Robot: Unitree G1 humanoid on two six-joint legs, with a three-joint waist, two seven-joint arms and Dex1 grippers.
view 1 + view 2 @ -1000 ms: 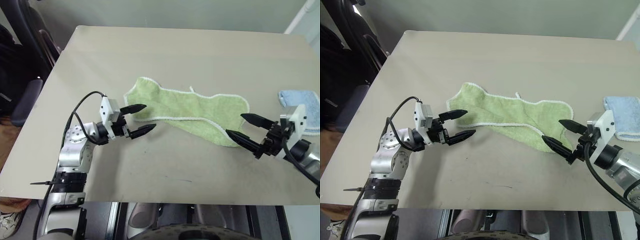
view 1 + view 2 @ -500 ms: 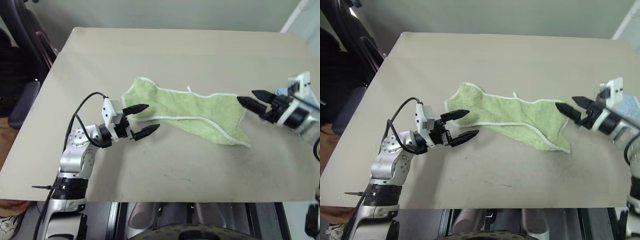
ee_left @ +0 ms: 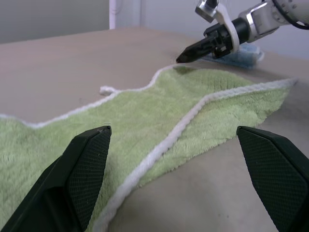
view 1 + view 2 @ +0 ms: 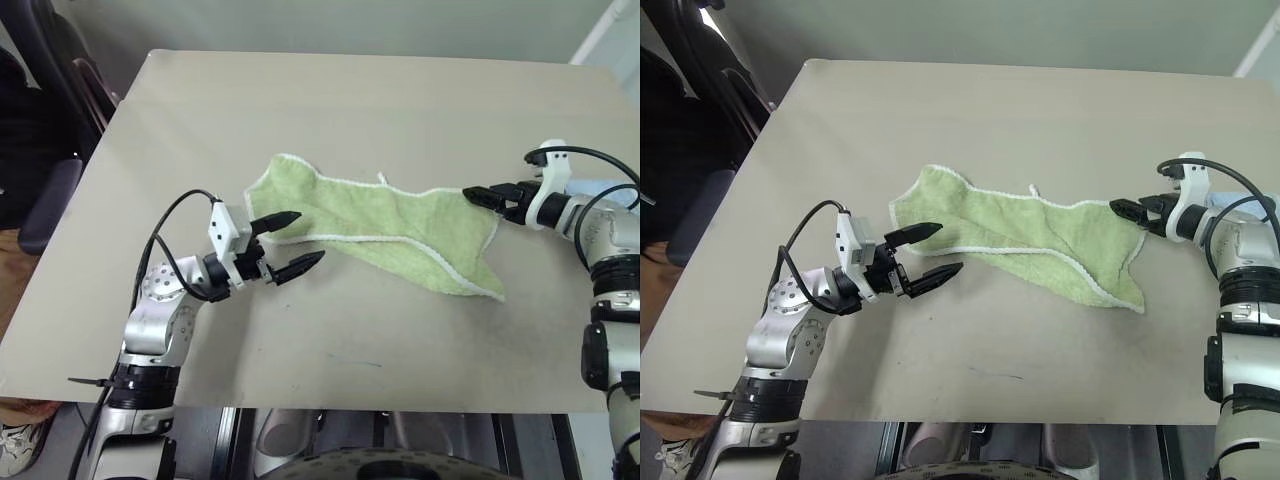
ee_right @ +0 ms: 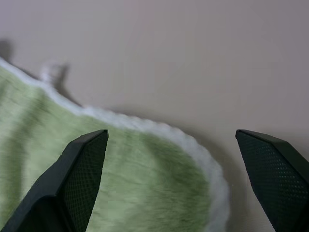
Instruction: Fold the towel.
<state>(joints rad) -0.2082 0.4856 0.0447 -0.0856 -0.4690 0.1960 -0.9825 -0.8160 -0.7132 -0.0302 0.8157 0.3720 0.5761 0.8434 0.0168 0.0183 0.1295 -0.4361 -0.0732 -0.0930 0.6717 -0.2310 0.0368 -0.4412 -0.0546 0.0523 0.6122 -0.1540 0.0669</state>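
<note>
The lime-green towel (image 4: pixel 390 225) with white edge trim lies crumpled lengthwise across the middle of the tan table (image 4: pixel 350 100), its small loop (image 4: pixel 382 178) on the far edge. My left gripper (image 4: pixel 310 235) hovers open at the towel's near-left edge, one finger over the cloth and one over bare table; the wrist view shows the trim running between its fingers (image 3: pixel 87 159). At the towel's far-right corner my right gripper (image 4: pixel 468 194) is open, pointing left and slightly down. That corner (image 5: pixel 193 145) lies between its fingers (image 5: pixel 82 169). Neither gripper holds anything.
A folded light blue towel (image 3: pixel 244 52) lies just behind my right gripper, near the table's right edge. Dark chairs (image 4: pixel 50 150) stand off the table's left side. Bare tabletop stretches in front of and beyond the green towel.
My right gripper has swung away from the towel's near-right corner, up and forward to its far-right corner, staying open. The left gripper has hardly moved.
</note>
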